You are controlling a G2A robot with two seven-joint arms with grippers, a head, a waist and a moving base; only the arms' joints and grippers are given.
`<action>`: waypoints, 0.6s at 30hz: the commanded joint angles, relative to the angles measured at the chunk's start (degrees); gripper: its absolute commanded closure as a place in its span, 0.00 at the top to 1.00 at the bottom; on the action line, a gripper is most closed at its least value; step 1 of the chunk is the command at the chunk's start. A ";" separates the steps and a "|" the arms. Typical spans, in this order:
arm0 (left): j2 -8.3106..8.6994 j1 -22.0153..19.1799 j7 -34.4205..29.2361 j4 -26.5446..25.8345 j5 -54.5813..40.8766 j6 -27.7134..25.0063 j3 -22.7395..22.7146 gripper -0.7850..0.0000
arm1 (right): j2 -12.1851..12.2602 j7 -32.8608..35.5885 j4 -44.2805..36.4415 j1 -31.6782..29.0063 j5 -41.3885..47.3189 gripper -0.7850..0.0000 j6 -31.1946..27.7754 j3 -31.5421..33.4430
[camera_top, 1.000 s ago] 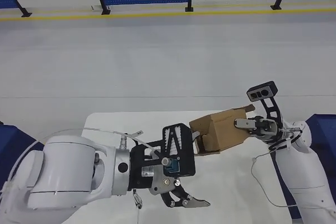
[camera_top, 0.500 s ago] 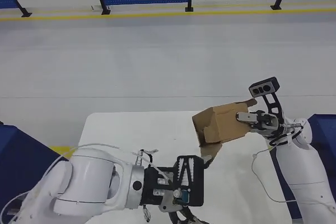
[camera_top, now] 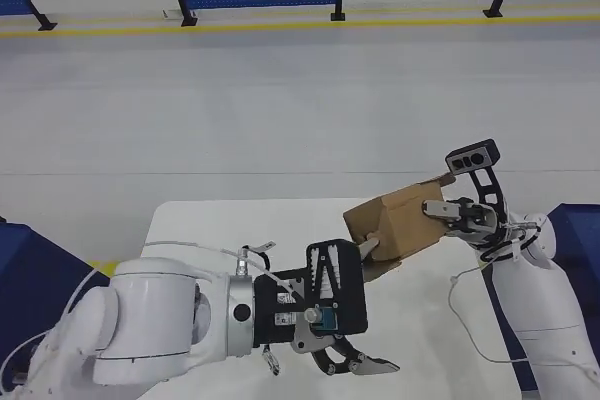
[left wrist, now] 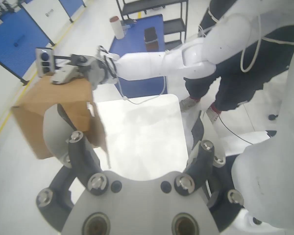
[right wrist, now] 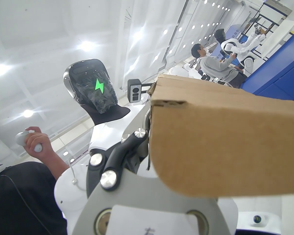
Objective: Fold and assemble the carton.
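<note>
While the right pincer point(camera_top: 441, 212) is clamping the carton point(camera_top: 395, 228) by its right end, right of centre, the left pincer point(camera_top: 360, 364) is gaping empty; it is touching the carton's flap with one finger, lower centre.

Left hand point(left wrist: 126, 125) wide; right hand point(camera_top: 435, 210) clenched.

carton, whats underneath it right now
A loose flap hangs beneath the carton, over the white table. The right gripper is shut on one end of it. The carton is held up in the air, clear of the table.
</note>
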 commanded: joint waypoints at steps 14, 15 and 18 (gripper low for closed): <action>0.14 4.39 -5.04 0.00 -1.21 -8.47 8.67 1.00 | -0.29 -3.63 -0.25 0.15 -0.93 0.00 -0.89 0.51; -0.09 4.18 -3.84 0.00 -0.48 -7.12 9.11 1.00 | -0.32 -3.54 -0.54 0.11 -0.93 0.00 -0.89 0.36; -0.67 3.49 -0.69 0.00 2.31 -4.15 9.86 1.00 | -0.41 -3.08 -1.24 -0.09 -1.11 0.00 -0.92 -0.09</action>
